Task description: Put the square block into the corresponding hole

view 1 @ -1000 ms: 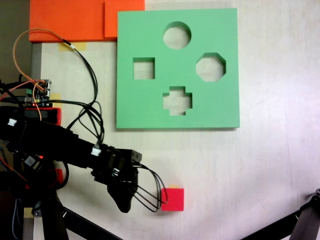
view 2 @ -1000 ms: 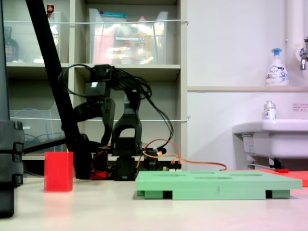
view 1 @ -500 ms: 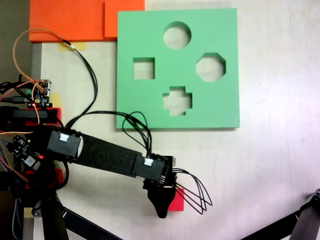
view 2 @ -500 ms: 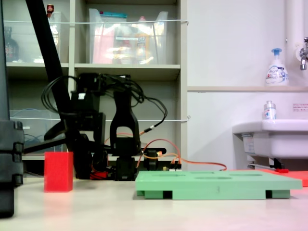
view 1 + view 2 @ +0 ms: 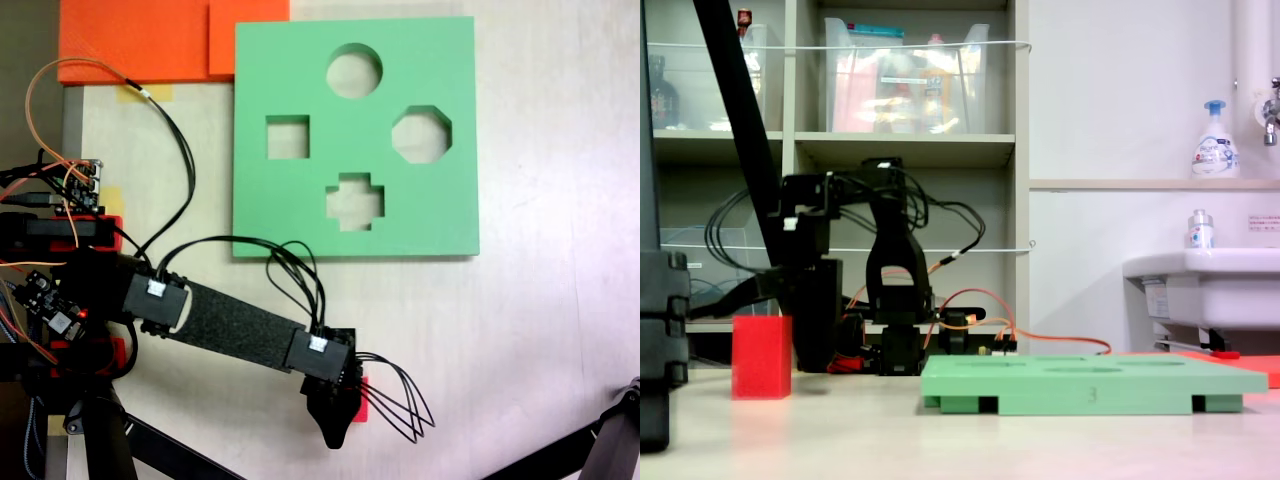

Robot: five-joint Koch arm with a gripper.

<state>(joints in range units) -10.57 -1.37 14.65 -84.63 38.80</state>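
The red square block (image 5: 362,392) rests on the table below the green foam board (image 5: 450,210), and just a strip of its right side shows under my gripper. My gripper (image 5: 335,425) hangs right over the block, pointing toward the view's bottom edge. One dark tip is visible, so the jaw gap is hidden. From the side, the block (image 5: 762,357) stands upright on the table, with the arm (image 5: 890,260) bent down just behind it. The square hole (image 5: 287,137) sits in the board's left part, with nothing in it.
The board also has a round cutout (image 5: 354,70), an octagonal one (image 5: 421,134) and a cross-shaped one (image 5: 355,201). Orange foam pieces (image 5: 150,40) lie at the top left. Cables (image 5: 180,150) loop beside the arm's base. A dark stand leg (image 5: 610,440) crosses the lower right corner.
The arm has stretched out to the right and lowered, so the gripper now covers most of the red block. The block has not moved.
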